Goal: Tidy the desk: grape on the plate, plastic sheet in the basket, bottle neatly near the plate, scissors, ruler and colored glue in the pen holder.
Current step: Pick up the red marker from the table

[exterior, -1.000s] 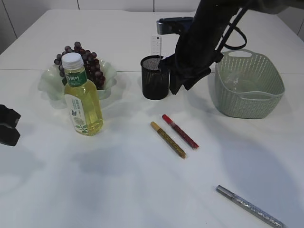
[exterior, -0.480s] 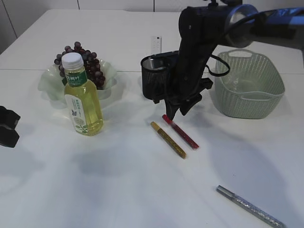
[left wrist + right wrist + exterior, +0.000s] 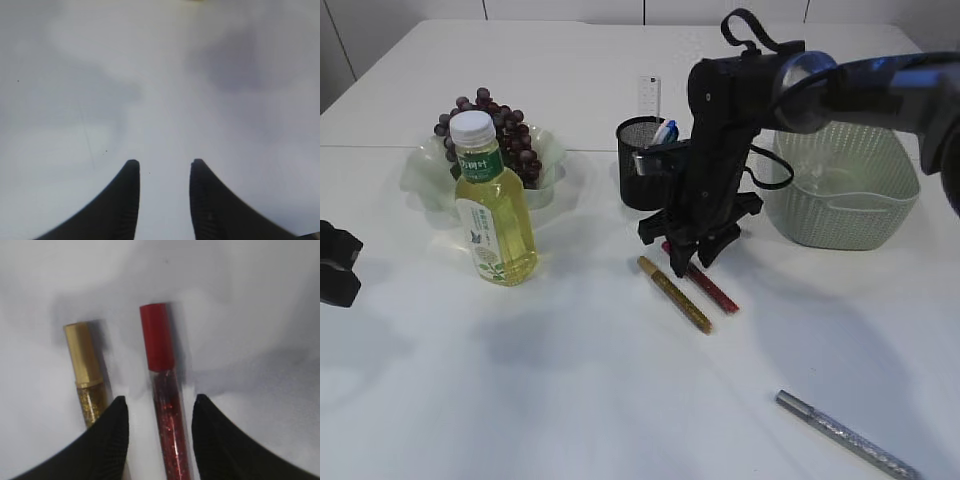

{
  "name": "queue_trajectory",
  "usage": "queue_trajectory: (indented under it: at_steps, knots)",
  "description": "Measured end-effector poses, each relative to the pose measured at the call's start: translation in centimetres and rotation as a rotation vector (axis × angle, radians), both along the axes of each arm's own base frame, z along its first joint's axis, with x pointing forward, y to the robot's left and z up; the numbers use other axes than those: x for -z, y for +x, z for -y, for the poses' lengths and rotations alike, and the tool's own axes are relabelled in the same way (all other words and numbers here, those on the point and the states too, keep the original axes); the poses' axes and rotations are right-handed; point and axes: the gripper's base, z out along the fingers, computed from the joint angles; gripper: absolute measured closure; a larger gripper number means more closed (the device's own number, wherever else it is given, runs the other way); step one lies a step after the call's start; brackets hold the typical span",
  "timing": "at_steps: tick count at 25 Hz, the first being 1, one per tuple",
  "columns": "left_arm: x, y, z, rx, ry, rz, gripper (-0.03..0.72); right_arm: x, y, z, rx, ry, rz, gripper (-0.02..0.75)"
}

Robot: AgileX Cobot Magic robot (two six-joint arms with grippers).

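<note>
My right gripper (image 3: 688, 262) is open and low over the table, its jaws (image 3: 160, 405) on either side of the red glitter glue (image 3: 169, 415). That red glue (image 3: 712, 286) lies beside the gold glitter glue (image 3: 674, 294), which also shows in the right wrist view (image 3: 90, 377). A silver glitter glue (image 3: 845, 436) lies at the front right. The black mesh pen holder (image 3: 638, 172) holds the ruler (image 3: 649, 96) and blue-handled scissors (image 3: 665, 131). The bottle (image 3: 493, 206) stands in front of the plate (image 3: 425, 178) with the grapes (image 3: 505, 140). My left gripper (image 3: 162, 167) is open and empty over bare table; its body shows at the exterior view's left edge (image 3: 335, 262).
A green woven basket (image 3: 845, 180) stands at the right, close behind my right arm. Something pale lies inside it; I cannot tell what. The white table (image 3: 550, 380) spreads wide at the front left.
My right arm has come almost straight down to the red glitter glue. The scissors now show in the holder. The left arm has not moved.
</note>
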Motion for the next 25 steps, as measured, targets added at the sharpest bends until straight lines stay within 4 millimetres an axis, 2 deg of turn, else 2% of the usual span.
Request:
queue_trajectory:
  at_steps: [4,12,25]
  knots:
    - [0.0,0.0,-0.01,0.001,0.001,0.0,0.442,0.73,0.08,-0.02,0.002,-0.005,-0.008,0.396]
    - [0.0,0.01,-0.01,0.0,0.001,0.002,0.442,0.73,0.18,0.05,0.001,-0.012,0.003,0.446]
    - [-0.01,0.02,-0.01,0.0,0.001,0.002,0.442,0.73,0.21,0.06,0.002,-0.013,0.006,0.471]
